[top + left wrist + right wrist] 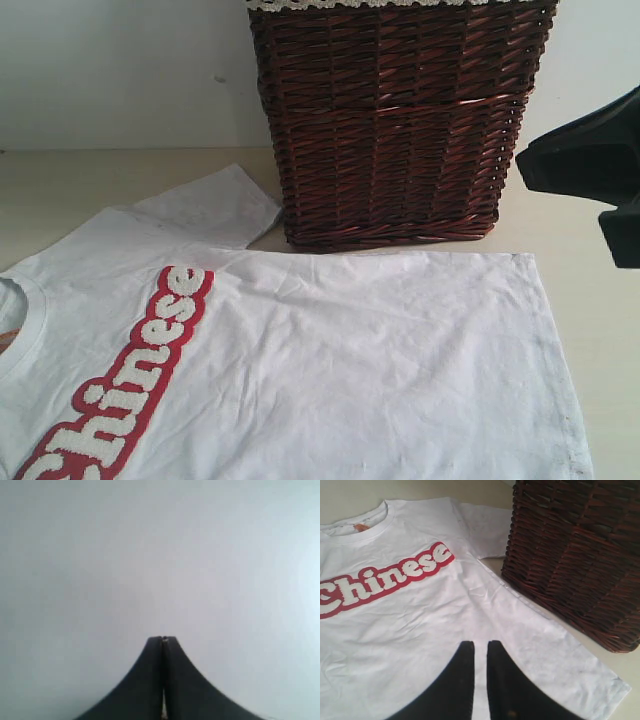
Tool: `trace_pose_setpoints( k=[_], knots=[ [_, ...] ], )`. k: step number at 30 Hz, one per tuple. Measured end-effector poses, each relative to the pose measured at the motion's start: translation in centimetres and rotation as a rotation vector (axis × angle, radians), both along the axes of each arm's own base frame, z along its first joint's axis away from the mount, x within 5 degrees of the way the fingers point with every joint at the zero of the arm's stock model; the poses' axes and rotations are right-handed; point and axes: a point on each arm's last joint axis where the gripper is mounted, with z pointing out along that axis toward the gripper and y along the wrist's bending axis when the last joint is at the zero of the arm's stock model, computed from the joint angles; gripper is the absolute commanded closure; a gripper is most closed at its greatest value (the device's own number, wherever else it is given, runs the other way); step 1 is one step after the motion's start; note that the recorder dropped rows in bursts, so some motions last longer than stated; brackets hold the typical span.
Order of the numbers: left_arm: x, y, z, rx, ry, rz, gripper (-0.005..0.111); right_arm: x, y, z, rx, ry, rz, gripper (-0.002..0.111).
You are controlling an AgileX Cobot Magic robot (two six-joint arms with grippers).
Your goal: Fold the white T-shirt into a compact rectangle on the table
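The white T-shirt (330, 360) lies spread flat and face up on the pale beige table (60, 190), one sleeve (215, 205) reaching toward the basket. Its red-outlined "Chinese" lettering (385, 577) and small orange tag (361, 527) at the collar show in the right wrist view. My right gripper (480, 645) hovers above the shirt's lower body (420, 625), its fingers a narrow gap apart with nothing between them. A dark part of the right arm (590, 165) enters at the exterior view's right edge. My left gripper (162, 639) is shut on nothing, facing only a blank pale surface.
A tall dark brown wicker basket (390, 130) with cream lace trim stands on the table just behind the shirt, close to its top hem edge (575, 550). Bare table (627, 667) shows to the right of the shirt's hem.
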Motion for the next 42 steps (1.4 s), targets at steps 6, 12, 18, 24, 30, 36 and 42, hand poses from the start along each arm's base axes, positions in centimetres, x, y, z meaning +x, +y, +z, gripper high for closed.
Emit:
trace_pose_setpoints(
  k=[6, 12, 18, 24, 30, 36, 42],
  knots=[
    [-0.4, -1.8, 5.9, 0.178, 0.065, -0.113, 0.107, 0.0, 0.0, 0.0, 0.001, -0.002, -0.001, 0.096],
    [4.4, -1.5, 9.4, 0.425, 0.346, 0.023, 0.107, 0.0, 0.0, 0.0, 0.001, -0.003, -0.001, 0.096],
    [11.7, -2.4, 8.5, 0.527, 0.637, -0.156, 0.107, 0.0, 0.0, 0.0, 0.001, -0.003, -0.001, 0.096],
    [19.3, -1.4, 4.9, 0.568, 0.876, -0.113, 0.107, 0.0, 0.0, 0.0, 0.001, -0.003, -0.001, 0.096],
    [24.0, 3.3, 0.9, 0.759, 1.069, 0.438, 0.107, 0.0, 0.0, 0.0, 0.002, -0.005, -0.002, 0.096],
    [28.5, 5.5, -3.8, 1.116, 1.384, 0.569, 0.107, 0.1, 0.0, 0.1, 0.006, -0.016, -0.005, 0.096],
    [31.4, 5.1, -6.6, 1.444, 1.710, 0.209, 0.107, 0.1, 0.0, 0.1, 0.005, -0.018, -0.006, 0.096]
  ],
)
